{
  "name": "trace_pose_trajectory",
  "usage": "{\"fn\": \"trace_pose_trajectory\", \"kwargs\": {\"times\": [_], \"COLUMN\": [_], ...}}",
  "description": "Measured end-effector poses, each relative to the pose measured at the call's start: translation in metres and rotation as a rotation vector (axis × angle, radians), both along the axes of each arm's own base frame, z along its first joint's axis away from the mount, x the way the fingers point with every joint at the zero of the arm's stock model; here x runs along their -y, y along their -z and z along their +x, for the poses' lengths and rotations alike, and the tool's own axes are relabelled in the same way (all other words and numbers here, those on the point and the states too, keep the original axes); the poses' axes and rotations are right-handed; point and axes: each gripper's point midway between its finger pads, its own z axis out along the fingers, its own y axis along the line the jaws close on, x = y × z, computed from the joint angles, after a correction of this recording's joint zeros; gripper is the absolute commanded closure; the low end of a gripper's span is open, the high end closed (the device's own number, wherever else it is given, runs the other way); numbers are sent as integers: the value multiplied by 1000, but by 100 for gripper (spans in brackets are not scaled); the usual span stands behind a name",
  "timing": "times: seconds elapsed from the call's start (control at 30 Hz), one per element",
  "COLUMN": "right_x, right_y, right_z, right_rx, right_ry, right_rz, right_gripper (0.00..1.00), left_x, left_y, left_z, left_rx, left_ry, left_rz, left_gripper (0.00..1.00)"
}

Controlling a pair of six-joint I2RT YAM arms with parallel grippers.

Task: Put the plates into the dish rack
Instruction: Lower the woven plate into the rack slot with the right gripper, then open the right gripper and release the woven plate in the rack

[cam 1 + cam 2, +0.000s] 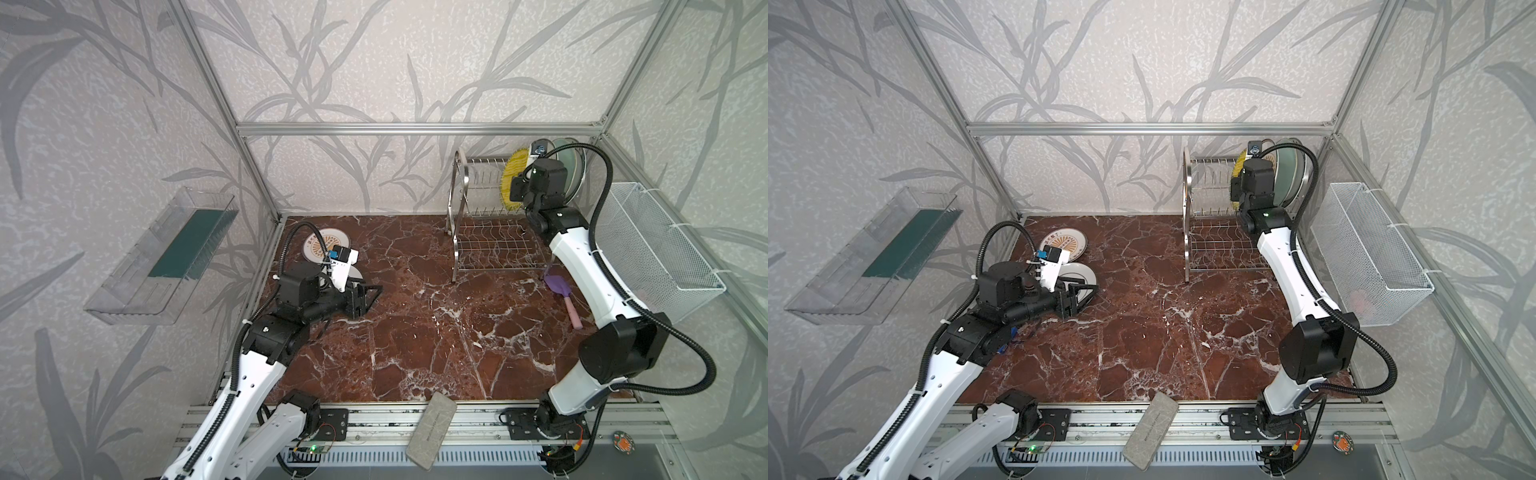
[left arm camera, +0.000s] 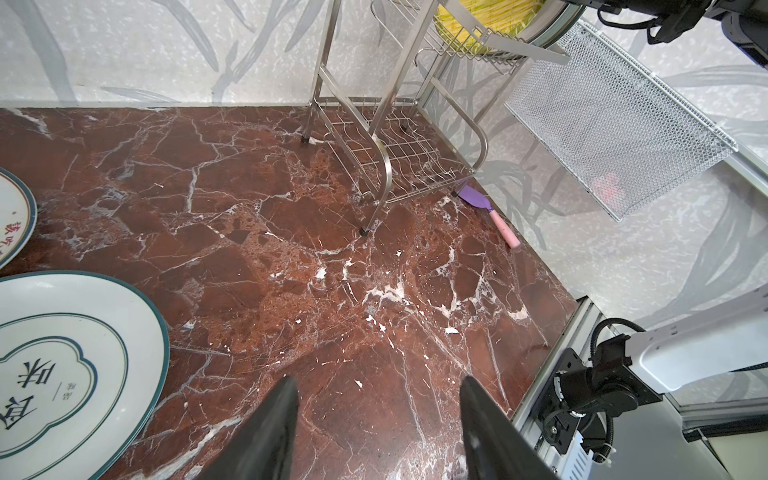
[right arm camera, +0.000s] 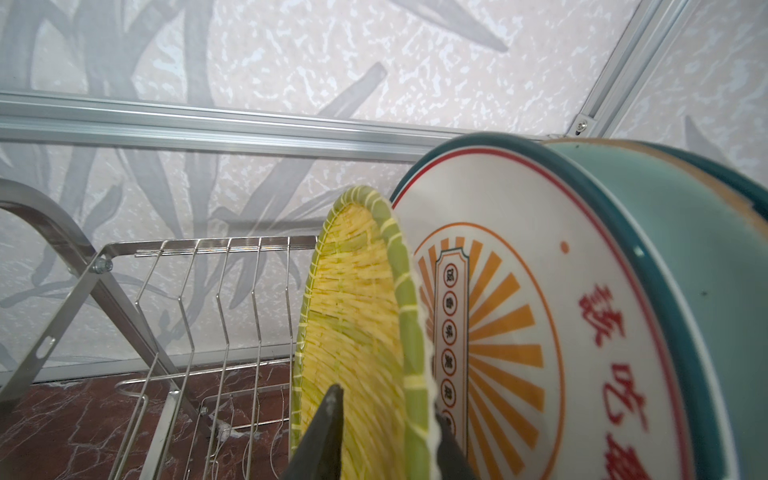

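At the tabletop's [image 1: 415, 332] back right corner | our right gripper [image 3: 386, 409], fingers parted, straddles the yellow plate [image 3: 353, 324] in the dish rack [image 3: 226, 291] | left gripper [image 2: 380, 390] fingers apart, empty | risk: we snag the rim withdrawing, toppling it.

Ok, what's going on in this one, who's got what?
The right arm is up at the top tier of the dish rack, its right claw straddling the yellow plate, which stands on edge beside a sunburst plate and a teal plate; whether it grips cannot be told. The left claw hovers open and empty above the table, near a second sunburst plate and the teal-rimmed white plate, both lying flat, not yet racked.
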Motion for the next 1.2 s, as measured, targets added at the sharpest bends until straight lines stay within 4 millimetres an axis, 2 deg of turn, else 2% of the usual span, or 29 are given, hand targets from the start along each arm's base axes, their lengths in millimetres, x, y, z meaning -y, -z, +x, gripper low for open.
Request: {"fn": "trace_pose_trajectory", "kwargs": {"times": [0.17, 0.3, 0.63, 0.87, 1.0, 1.2], "right_x": [-1, -2, -4, -10, -19, -52], "right_y": [0, -2, -29, -51, -55, -48], "right_z": [0, -1, -17, -34, -53, -82], "right_rx": [-1, 4, 58, 103, 115, 112], "right_ry": [-4, -13, -44, -94, -143, -253], "right_rz": [-2, 2, 19, 53, 76, 102], "right_gripper": [58, 48, 29, 28, 28, 28], "left_x": [-3, -6, -16, -23, -27, -32], "left_y": [2, 11, 41, 56, 60, 62], "left_z": [3, 8, 20, 25, 29, 32], "left_rx": [-3, -33, -135, -191, -208, -222], "left_ry": [-18, -42, -105, -144, -170, -196], "left_rz": [8, 32, 98, 124, 133, 137], "left_gripper": [40, 40, 40, 40, 40, 40]}}
